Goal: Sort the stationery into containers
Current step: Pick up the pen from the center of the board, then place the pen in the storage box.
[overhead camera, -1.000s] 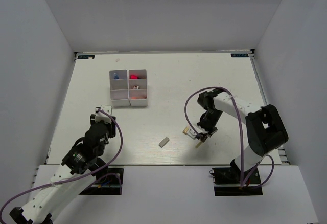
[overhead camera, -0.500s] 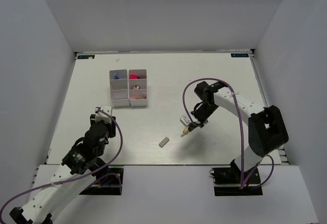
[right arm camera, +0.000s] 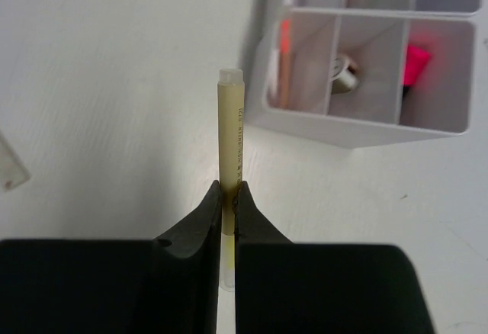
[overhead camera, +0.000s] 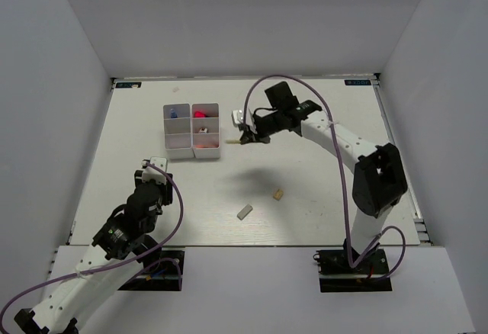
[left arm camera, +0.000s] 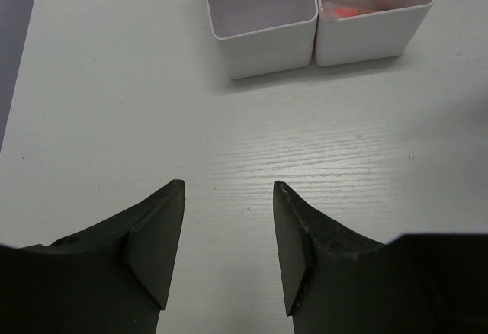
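My right gripper (overhead camera: 246,137) is shut on a pale yellow-green marker (right arm camera: 231,128) and holds it in the air just right of the two white trays. The left tray (overhead camera: 178,149) has a blue item in its far compartment. The right tray (overhead camera: 207,151) holds red and pink items and an orange one near its front (left arm camera: 347,11). In the right wrist view the right tray's wall (right arm camera: 358,130) lies just beyond the marker tip. A tan eraser (overhead camera: 279,194) and a grey block (overhead camera: 244,212) lie on the table. My left gripper (left arm camera: 229,189) is open and empty in front of the trays (left arm camera: 263,40).
White walls enclose the table on three sides. The grey block lies at the left edge of the right wrist view. The right arm's purple cable arches over the table's right half.
My right arm has risen from the front middle of the table and swung toward the far side and a little left to the trays with the marker. The tan eraser stayed on the table. The left arm has not moved.
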